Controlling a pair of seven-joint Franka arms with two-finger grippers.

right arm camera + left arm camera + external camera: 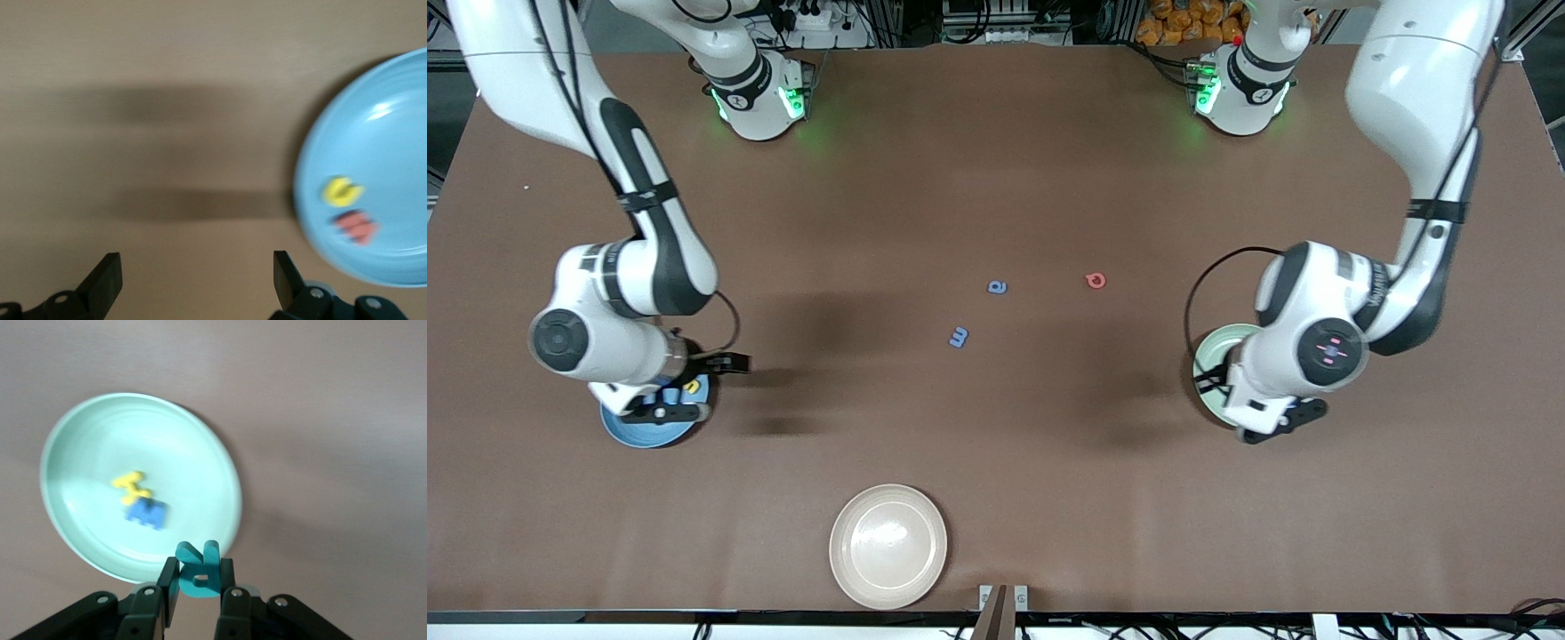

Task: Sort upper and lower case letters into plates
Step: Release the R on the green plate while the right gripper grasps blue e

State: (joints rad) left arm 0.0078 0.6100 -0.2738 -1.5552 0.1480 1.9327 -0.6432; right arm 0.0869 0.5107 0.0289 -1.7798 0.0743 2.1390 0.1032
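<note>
My left gripper is shut on a teal letter and holds it over the rim of the pale mint plate. A yellow letter and a blue letter lie in that plate. My right gripper is open and empty, over the table at the edge of the light blue plate. That plate holds a yellow letter and a red letter. Loose on the table lie a blue letter, a red letter and a blue "m".
A cream-beige plate lies empty near the table's edge closest to the front camera. Both arm bases stand along the edge farthest from it.
</note>
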